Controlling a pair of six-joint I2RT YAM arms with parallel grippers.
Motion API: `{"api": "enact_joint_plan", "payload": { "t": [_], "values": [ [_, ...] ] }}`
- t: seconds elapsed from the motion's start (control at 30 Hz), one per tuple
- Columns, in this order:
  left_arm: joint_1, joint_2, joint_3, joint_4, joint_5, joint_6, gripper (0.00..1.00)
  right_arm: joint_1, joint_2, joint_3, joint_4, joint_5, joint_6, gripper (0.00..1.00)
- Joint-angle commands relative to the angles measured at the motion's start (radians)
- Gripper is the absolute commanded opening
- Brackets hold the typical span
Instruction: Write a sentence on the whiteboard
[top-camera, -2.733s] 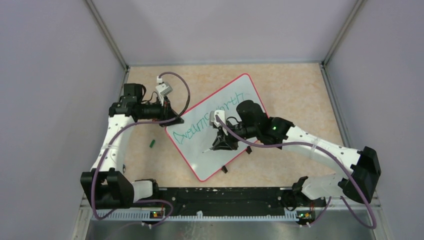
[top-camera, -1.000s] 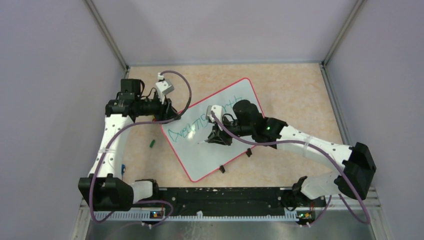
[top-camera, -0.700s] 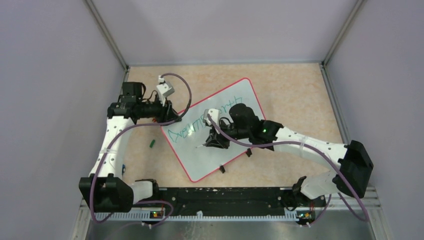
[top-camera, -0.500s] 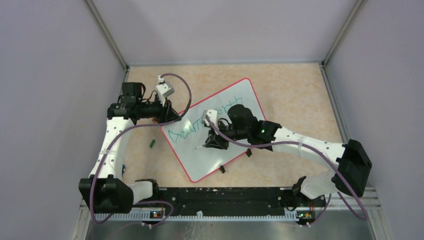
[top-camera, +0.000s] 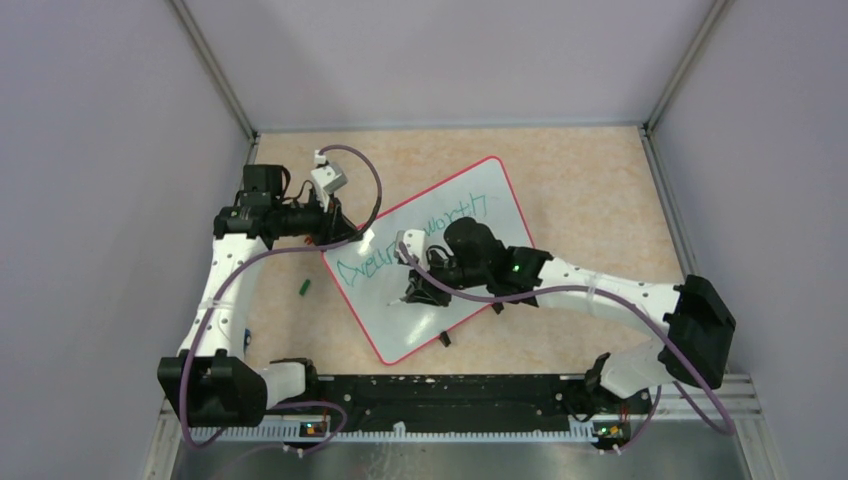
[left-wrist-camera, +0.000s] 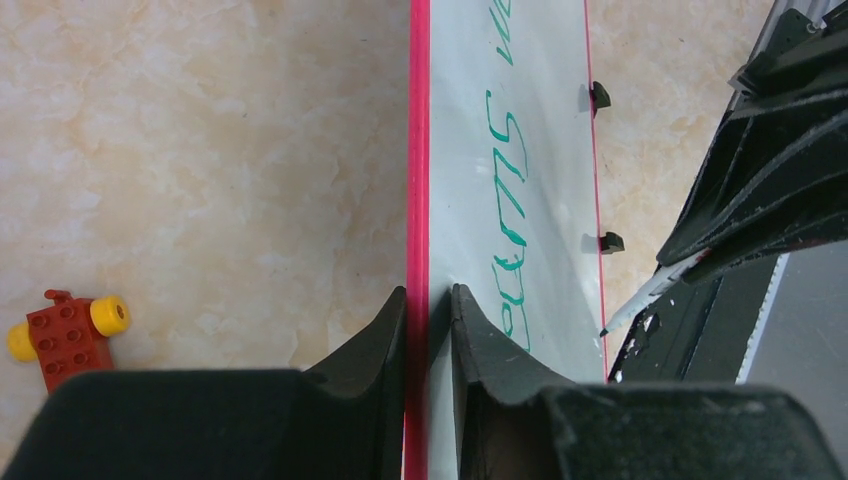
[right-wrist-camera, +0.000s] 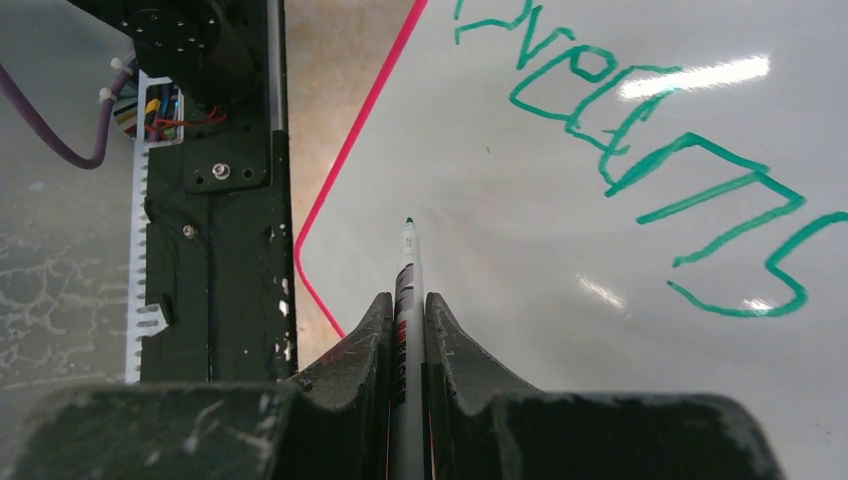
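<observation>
The whiteboard (top-camera: 398, 328) lies slanted on the table, white with a thin red rim (left-wrist-camera: 418, 150). Green lettering of the sentence (top-camera: 366, 264) runs along its upper half as one line reading roughly "Dreams worth" (right-wrist-camera: 660, 150) (left-wrist-camera: 512, 230). My left gripper (top-camera: 345, 238) (left-wrist-camera: 428, 293) is shut on the board's upper edge, one finger on each side of the rim. My right gripper (top-camera: 418, 290) (right-wrist-camera: 407, 298) is shut on a white marker (right-wrist-camera: 408, 275) (left-wrist-camera: 645, 297). Its green tip points at bare board below the word "Dreams". Whether the tip touches is unclear.
A small green cap (top-camera: 303, 286) lies on the table left of the board. A red and yellow toy brick (left-wrist-camera: 68, 335) sits near the left gripper. Black feet (top-camera: 445, 338) stick out at the board's lower edge. The arms' black base rail (top-camera: 440, 390) borders the near side.
The board slid left and turned slightly, then stayed put. My right gripper carried the marker left across the board. The left fingers are now shut on the rim.
</observation>
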Motion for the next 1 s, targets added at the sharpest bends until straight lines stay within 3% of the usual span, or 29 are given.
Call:
{"api": "enact_joint_plan", "payload": {
  "t": [0.0, 0.2, 0.97],
  "values": [
    [-0.002, -0.009, 0.009, 0.022, 0.035, -0.001, 0.11, 0.051, 0.019, 0.043, 0.021, 0.048, -0.014, 0.0],
    [-0.002, -0.004, 0.009, 0.023, 0.032, -0.006, 0.0, 0.069, 0.025, 0.05, 0.03, 0.09, -0.017, 0.0],
    [-0.002, -0.009, 0.007, 0.032, 0.035, -0.022, 0.0, 0.069, 0.1, 0.133, 0.033, 0.193, -0.023, 0.0]
  ]
}}
